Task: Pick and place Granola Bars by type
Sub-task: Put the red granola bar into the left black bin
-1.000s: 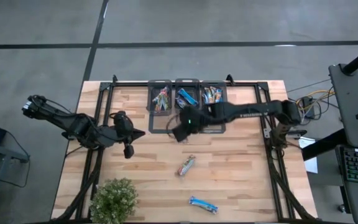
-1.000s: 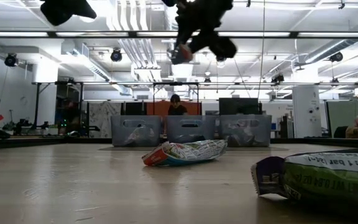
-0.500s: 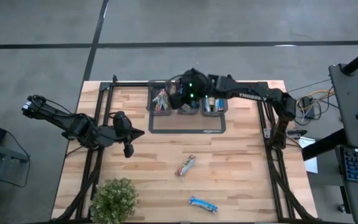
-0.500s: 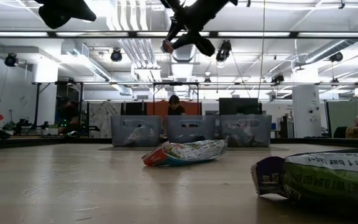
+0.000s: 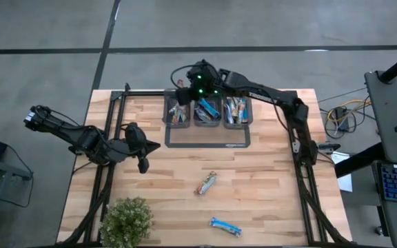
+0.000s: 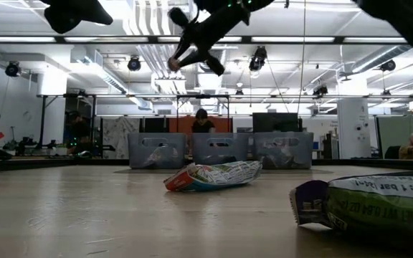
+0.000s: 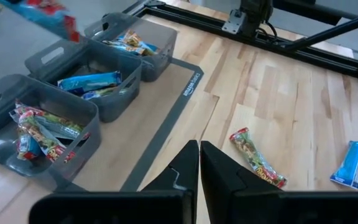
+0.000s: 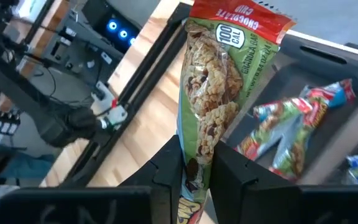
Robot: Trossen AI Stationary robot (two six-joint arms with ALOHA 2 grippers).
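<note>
My right gripper [image 5: 185, 87] hangs high over the far-right corner of the left grey bin [image 5: 178, 112], shut on a green and red granola bar [image 8: 213, 93]. That bin [image 7: 39, 127] holds multicoloured bars. The middle bin [image 5: 207, 110] holds blue ones, and the right bin [image 5: 236, 110] holds more bars. Another green and red bar [image 5: 207, 183] and a blue bar [image 5: 225, 226] lie flat on the wooden table. My left gripper [image 5: 143, 165] waits shut at the table's left, holding nothing. My right gripper pinches the green and red bar near its one end [image 8: 199, 140] between its two fingers [image 8: 166, 165]. The bar runs on along the fingers and sticks out past their tips, red end [image 8: 241, 15] foremost. It is lifted clear, slanting down over the left bin.
The three bins stand along the far side of a dark mat [image 5: 207, 136]. A leafy green plant [image 5: 126, 222] stands at the near left corner. Black frame rails run along both sides of the table [image 5: 267, 186]. In the low view a person sits behind the bins, in the room beyond.
My right gripper has carried the green and red bar from over the mat toward the table's far edge and to the left, rising a little. It now hangs over the left bin's far corner, still shut on the bar.
</note>
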